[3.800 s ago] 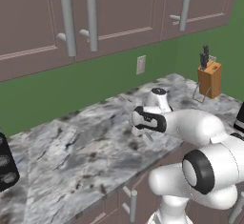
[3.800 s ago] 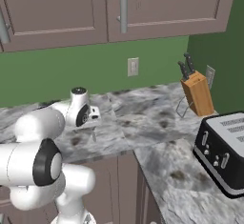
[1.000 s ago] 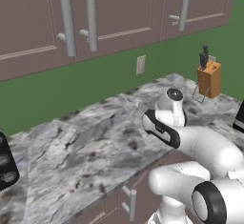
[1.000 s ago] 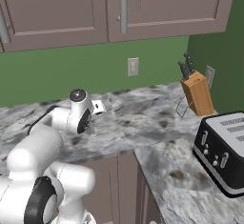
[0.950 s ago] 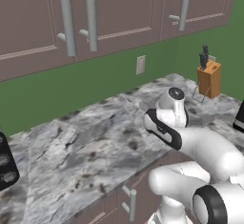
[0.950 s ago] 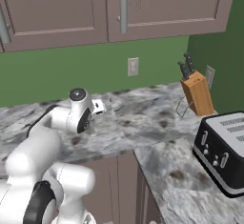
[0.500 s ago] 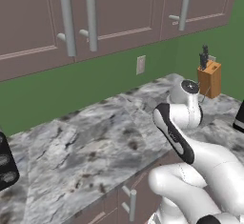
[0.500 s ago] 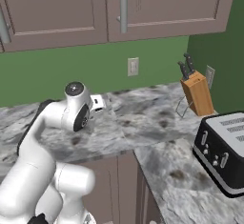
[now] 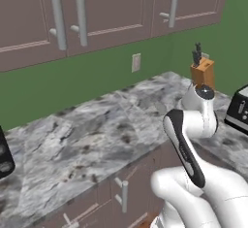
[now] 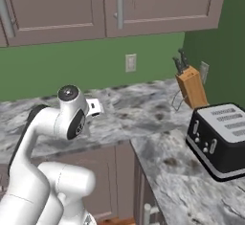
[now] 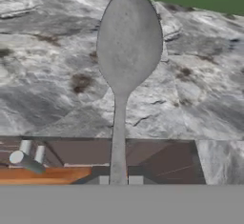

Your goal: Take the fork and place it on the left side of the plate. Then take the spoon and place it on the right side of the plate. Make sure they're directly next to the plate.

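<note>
In the hand view my gripper (image 11: 119, 180) is shut on the handle of the spoon (image 11: 128, 42). The spoon is grey metal and stands straight up from the fingertips (image 11: 103, 180), its oval bowl raised over the marble counter (image 11: 52, 89). In the base views my white arm rises above the counter's front edge, with the wrist (image 9: 203, 95) well to the left of the corner. The fork and the plate are out of view.
A wooden knife block (image 10: 190, 89) stands in the back corner by the green wall. A black toaster (image 10: 220, 138) sits on the right-hand run of counter. A wall outlet (image 9: 136, 62) is above the counter, and a dark appliance (image 9: 4, 154) is at the far left edge. Cabinet doors (image 11: 157, 161) lie below the counter edge.
My arm has lifted and drawn back from the counter toward my base. The counter objects have not moved.
</note>
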Available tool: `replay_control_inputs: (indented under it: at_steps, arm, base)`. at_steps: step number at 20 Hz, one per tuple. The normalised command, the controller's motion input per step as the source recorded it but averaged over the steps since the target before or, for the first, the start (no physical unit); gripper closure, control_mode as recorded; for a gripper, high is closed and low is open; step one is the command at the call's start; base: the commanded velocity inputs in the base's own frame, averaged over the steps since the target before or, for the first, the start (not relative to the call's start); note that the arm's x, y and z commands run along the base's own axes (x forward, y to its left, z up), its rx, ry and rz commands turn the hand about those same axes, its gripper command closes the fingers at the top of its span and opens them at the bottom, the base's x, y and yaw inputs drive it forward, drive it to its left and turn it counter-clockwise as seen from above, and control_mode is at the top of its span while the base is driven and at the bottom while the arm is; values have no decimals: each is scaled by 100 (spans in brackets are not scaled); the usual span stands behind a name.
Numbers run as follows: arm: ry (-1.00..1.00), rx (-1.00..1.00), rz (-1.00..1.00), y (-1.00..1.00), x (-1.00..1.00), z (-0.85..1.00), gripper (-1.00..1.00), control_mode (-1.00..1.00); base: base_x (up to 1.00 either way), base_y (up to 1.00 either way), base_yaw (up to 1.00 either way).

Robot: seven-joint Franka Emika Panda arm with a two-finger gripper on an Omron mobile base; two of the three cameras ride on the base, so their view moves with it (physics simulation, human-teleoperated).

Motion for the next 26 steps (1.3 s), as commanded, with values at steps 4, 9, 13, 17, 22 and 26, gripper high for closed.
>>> replay_control_inputs:
  at_steps: [4, 9, 13, 17, 22, 26]
  arm:
    - [0, 0, 0, 0, 0, 0, 100, 100]
    - [0, 0, 0, 0, 0, 0, 100, 100]
    - [0, 0, 0, 0, 0, 0, 100, 100]
    - [0, 0, 0, 0, 0, 0, 100, 100]
    - [0, 0, 0, 0, 0, 0, 100, 100]
    - [0, 0, 0, 0, 0, 0, 100, 100]
  base:
    - [-65, 12, 4]
    - [-61, 40, 14]
    - [-49, 71, 23]
    - [-57, 85, 32]
    - [-66, 89, 36]
    - [-70, 92, 37]
